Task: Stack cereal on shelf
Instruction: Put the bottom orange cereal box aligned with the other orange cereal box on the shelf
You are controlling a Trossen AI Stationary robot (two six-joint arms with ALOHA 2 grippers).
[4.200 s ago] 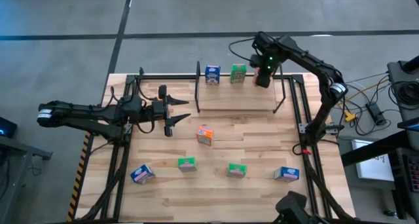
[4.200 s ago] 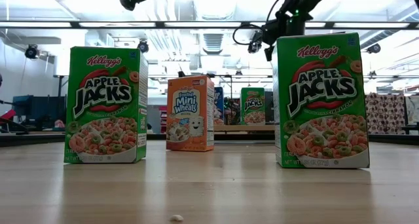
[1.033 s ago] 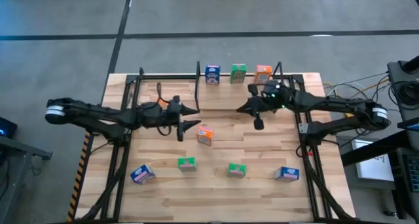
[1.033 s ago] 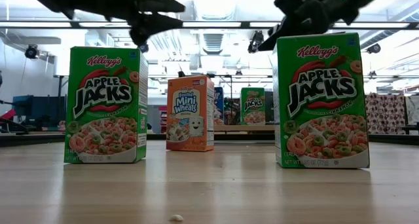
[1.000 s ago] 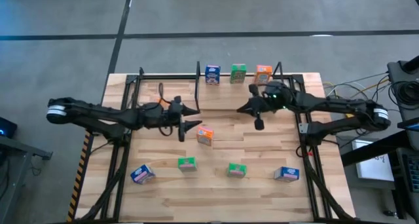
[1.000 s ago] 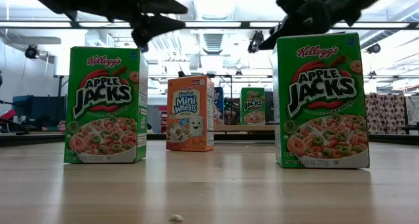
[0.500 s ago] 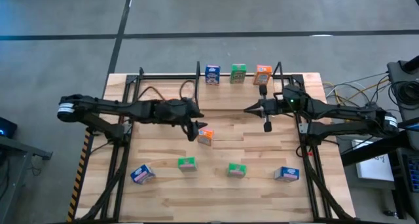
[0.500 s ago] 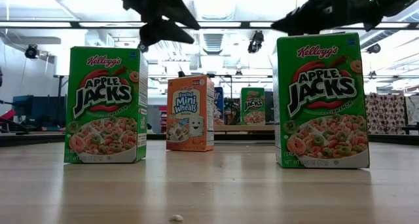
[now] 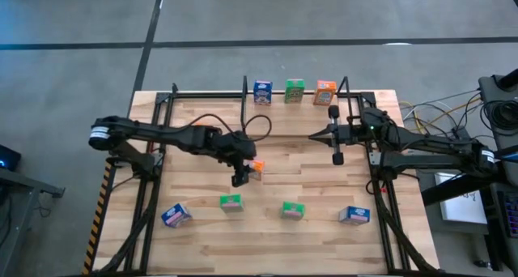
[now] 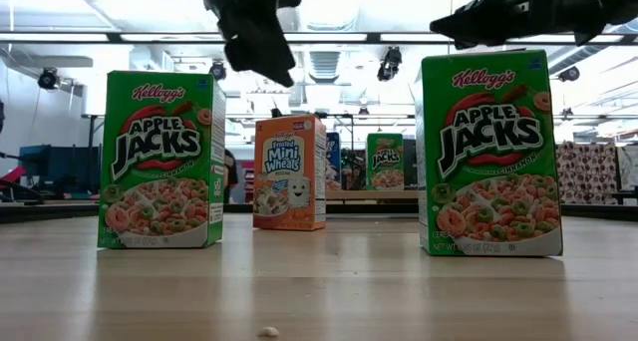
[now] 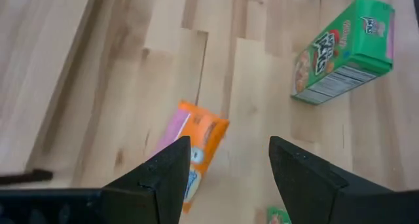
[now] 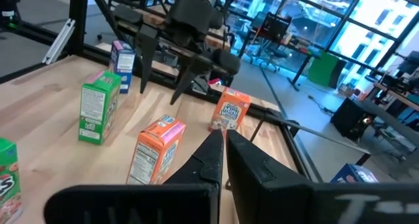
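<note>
High view: the left gripper (image 9: pixel 241 173) hangs open just above the orange cereal box (image 9: pixel 256 168) at mid-table. The right gripper (image 9: pixel 334 150), fingers shut and empty, sits near the shelf (image 9: pixel 348 107), where blue (image 9: pixel 262 91), green (image 9: pixel 295 91) and orange (image 9: pixel 325 91) boxes stand in a row.

Low view: two Apple Jacks boxes (image 10: pixel 159 160) flank a Frosted Mini-Wheats box (image 10: pixel 289 172); both arms hang overhead.

Left wrist view: the left open finger partly hides the orange box (image 11: pixel 198 145); a green box (image 11: pixel 344 50) lies nearby.

Right wrist view: closed fingers (image 12: pixel 226 162) point toward the Mini-Wheats box (image 12: pixel 228 111) and the left gripper (image 12: pixel 163 80).
</note>
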